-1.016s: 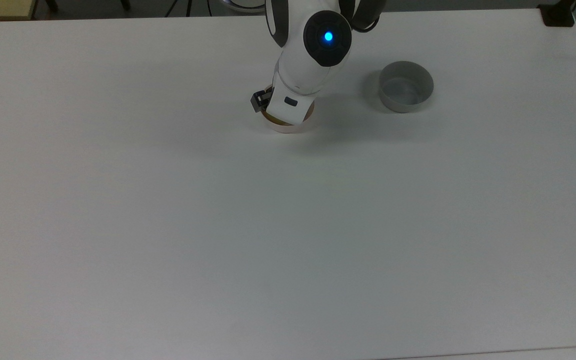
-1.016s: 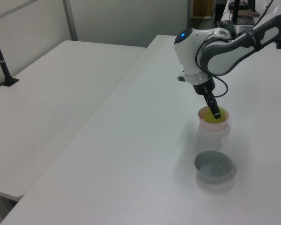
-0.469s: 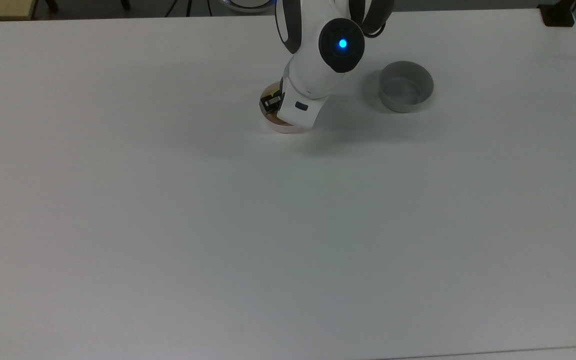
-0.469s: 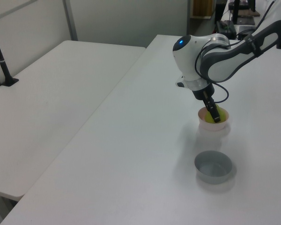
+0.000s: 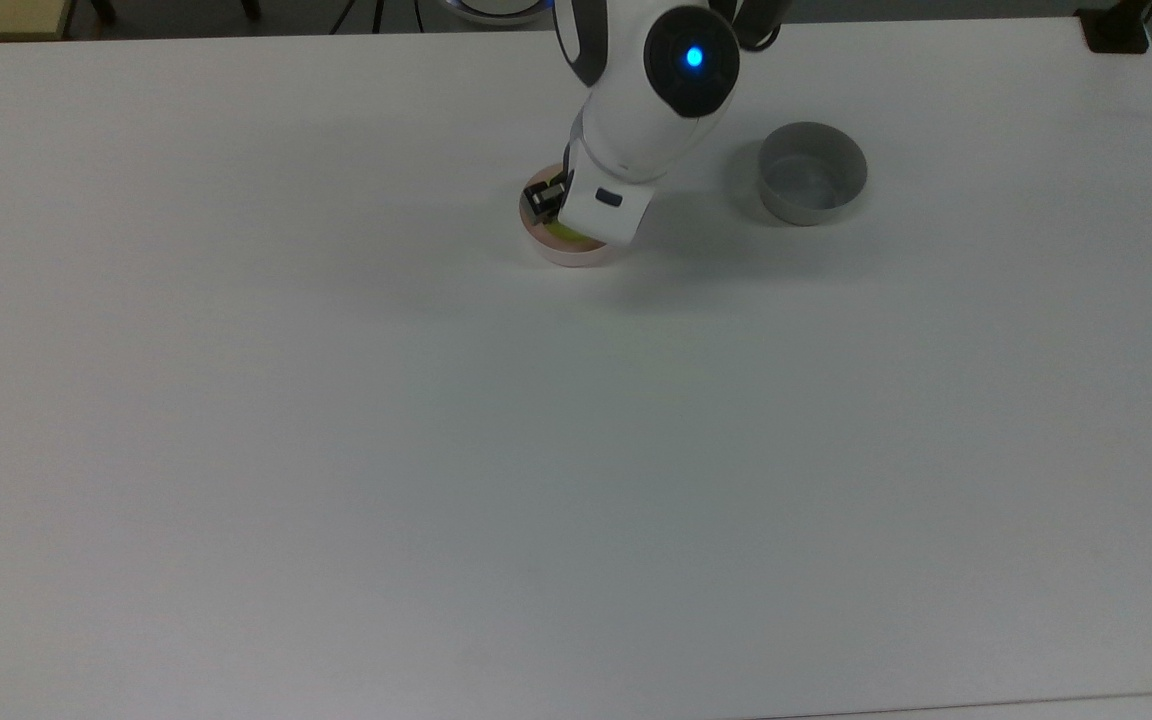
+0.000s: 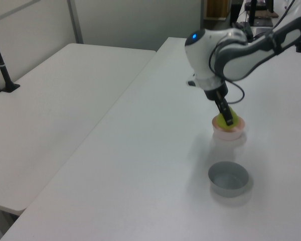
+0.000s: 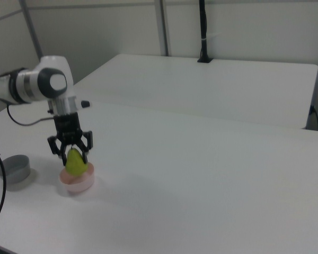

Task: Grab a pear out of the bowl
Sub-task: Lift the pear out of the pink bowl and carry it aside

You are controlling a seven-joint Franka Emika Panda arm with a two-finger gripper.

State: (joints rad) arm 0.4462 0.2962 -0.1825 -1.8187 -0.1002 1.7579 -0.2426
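The pear (image 7: 76,163), a yellow-green fruit tapering upward, sits clamped between the fingers of the tool (image 7: 72,153), directly above the pale pink bowl (image 7: 78,182) on the desk (image 7: 201,180). Compared with a second ago, it now stands higher over the bowl, with the grey bowl (image 7: 13,168) well apart from the pink one.

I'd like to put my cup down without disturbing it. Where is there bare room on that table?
Nearly everywhere: the table is bare across the top view's lower half and left. It is crowded only where the pincer grips the pear over the pink bowl, beside the grey bowl.
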